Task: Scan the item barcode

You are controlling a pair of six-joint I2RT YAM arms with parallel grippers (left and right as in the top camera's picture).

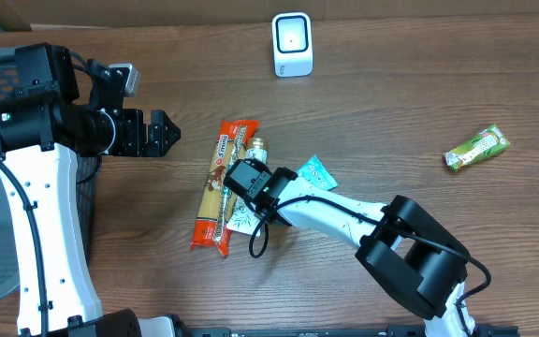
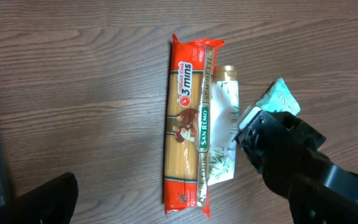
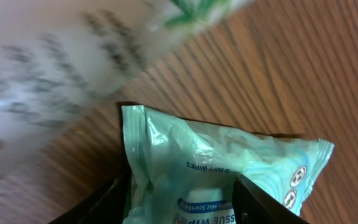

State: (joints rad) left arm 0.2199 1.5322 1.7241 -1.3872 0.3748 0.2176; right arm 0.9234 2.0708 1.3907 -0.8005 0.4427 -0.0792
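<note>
— Overhead: where's the item?
— The wipes pack [image 1: 318, 171] lies mid-worktop [image 1: 419, 84], near the pasta [image 1: 215, 192] and well apart from the scanner [image 1: 292, 44] at the far edge.
— Which step?
— The pick-up, I'd say. In the right wrist view the right end effector [image 3: 179, 202] is at the pack, one finger at its left edge, the other over its middle; whether it pinches, I cannot tell. The left end effector [image 1: 162, 131] hangs open, holding nothing.
— Next?
— Probably a firm pinch, a lift, then turning the barcode toward the scanner. No barcode shows.
</note>
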